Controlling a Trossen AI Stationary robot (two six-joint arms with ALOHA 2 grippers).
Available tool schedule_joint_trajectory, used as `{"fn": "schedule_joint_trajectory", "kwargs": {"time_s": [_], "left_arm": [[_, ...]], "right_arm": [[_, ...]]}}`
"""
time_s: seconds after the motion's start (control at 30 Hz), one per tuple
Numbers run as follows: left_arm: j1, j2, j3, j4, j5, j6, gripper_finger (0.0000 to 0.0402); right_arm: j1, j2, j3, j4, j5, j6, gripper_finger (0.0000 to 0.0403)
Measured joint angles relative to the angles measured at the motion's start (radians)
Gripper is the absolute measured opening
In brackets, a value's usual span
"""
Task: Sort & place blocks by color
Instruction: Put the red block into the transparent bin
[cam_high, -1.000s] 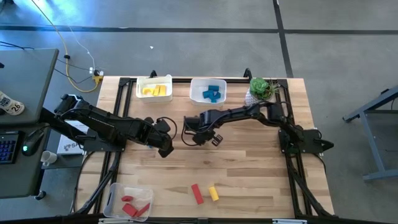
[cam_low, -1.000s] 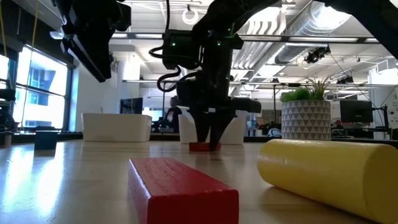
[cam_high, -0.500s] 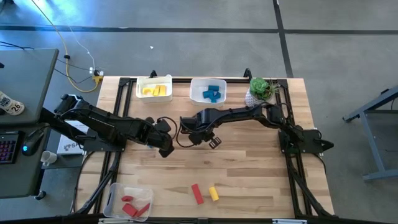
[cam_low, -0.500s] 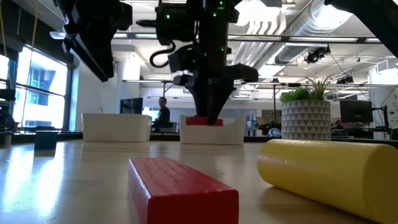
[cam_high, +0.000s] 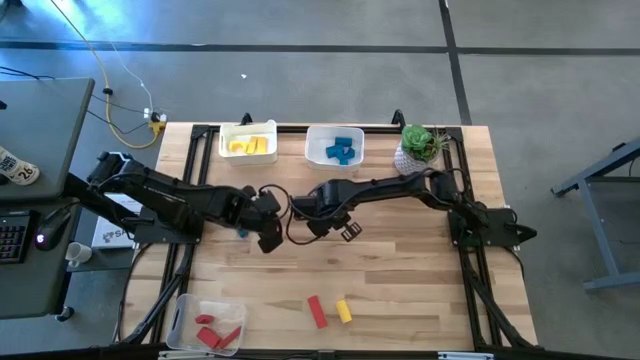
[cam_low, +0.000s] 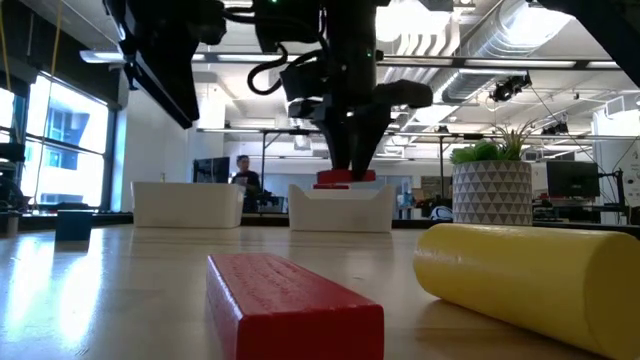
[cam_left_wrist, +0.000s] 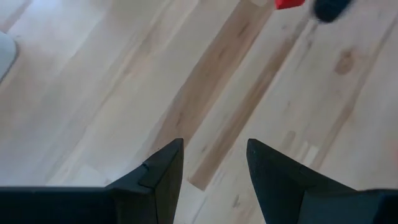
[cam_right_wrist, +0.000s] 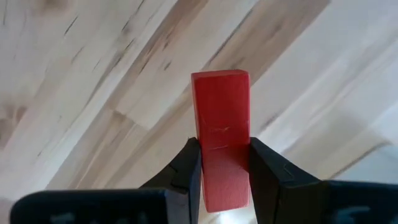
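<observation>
My right gripper (cam_high: 303, 213) is over the middle of the table, shut on a red bar block (cam_right_wrist: 219, 124). The block also shows in the low view (cam_low: 345, 180), above the tabletop. My left gripper (cam_high: 266, 236) hangs just to its left, open and empty (cam_left_wrist: 214, 163), above bare wood. A red bar (cam_high: 316, 311) and a yellow cylinder (cam_high: 343, 310) lie on their sides near the table's near edge. They are large in the low view, the bar (cam_low: 290, 300) and the cylinder (cam_low: 530, 275). A dark blue cube (cam_low: 73, 224) sits on the table at the left. My right gripper pinches the red bar's two long sides (cam_right_wrist: 219, 165) between its two fingers (cam_right_wrist: 186, 171), toward one end of the bar. The fingers come from above, pointing down (cam_low: 350, 150). The bar is lifted clear of the table and sits about level.
At the far edge stand a white bin with yellow blocks (cam_high: 247, 143), a white bin with blue blocks (cam_high: 335, 147) and a potted plant (cam_high: 418, 145). A white bin with red blocks (cam_high: 208, 325) sits at the near left corner. A person (cam_low: 240, 170) stands far behind.
My right gripper has lifted the red bar off the table, going up. The bar now hangs clear of the wood.
</observation>
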Motion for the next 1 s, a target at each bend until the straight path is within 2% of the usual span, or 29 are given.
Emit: {"fn": "schedule_joint_trajectory", "kwargs": {"time_s": [0.3,0.53,0.8,1.0], "left_arm": [[0.081,0.0,0.0,0.026,0.017,0.059,0.0165],[0.147,0.0,0.0,0.165,0.09,0.136,0.0165],[0.224,0.0,0.0,0.336,0.225,0.181,0.0165],[0.271,0.0,0.0,0.417,0.331,0.181,0.0165]], "right_arm": [[-0.007,-0.087,-0.001,-0.083,0.032,0.112,0.0075],[-0.024,-0.173,-0.001,-0.136,0.046,0.199,0.0075],[-0.028,-0.24,-0.004,-0.197,0.131,0.349,0.0075],[-0.018,-0.319,-0.173,-0.127,0.187,0.389,0.0075]]}}
